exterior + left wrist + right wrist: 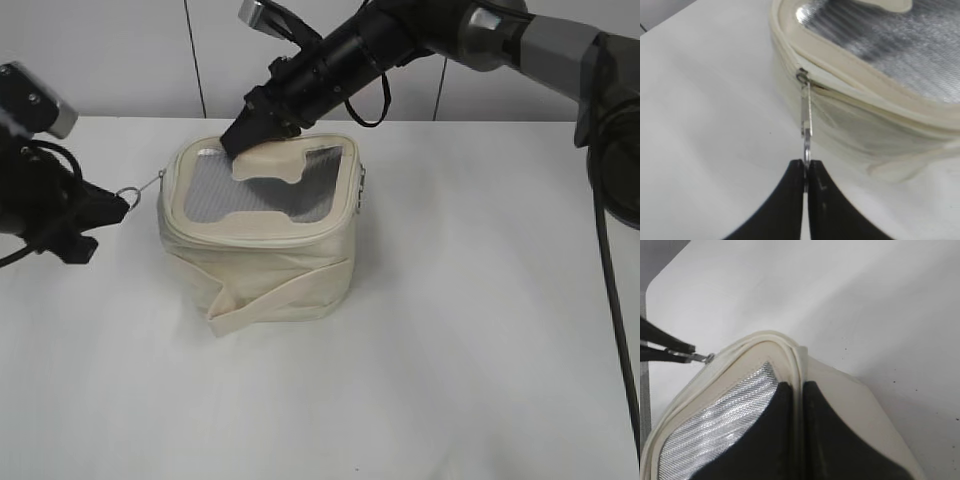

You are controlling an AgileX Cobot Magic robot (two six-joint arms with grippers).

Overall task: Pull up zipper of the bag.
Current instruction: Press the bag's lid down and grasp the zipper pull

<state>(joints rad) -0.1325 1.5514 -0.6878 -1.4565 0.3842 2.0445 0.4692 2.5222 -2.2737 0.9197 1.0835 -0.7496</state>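
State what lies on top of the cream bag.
On the bag a silver mesh panel and cream handle flap show; the right gripper covers the rear edge it pinches. The contents are hidden.

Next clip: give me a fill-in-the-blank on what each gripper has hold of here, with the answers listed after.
1. The left gripper is shut on the metal zipper ____.
2. The right gripper pinches the rim of the cream ____ at its back edge.
3. The top panel of the bag is shiny and ____ in colour.
4. The zipper pull stretches from the bag's seam toward the ____ gripper.

Missing words: pull; bag; silver; left
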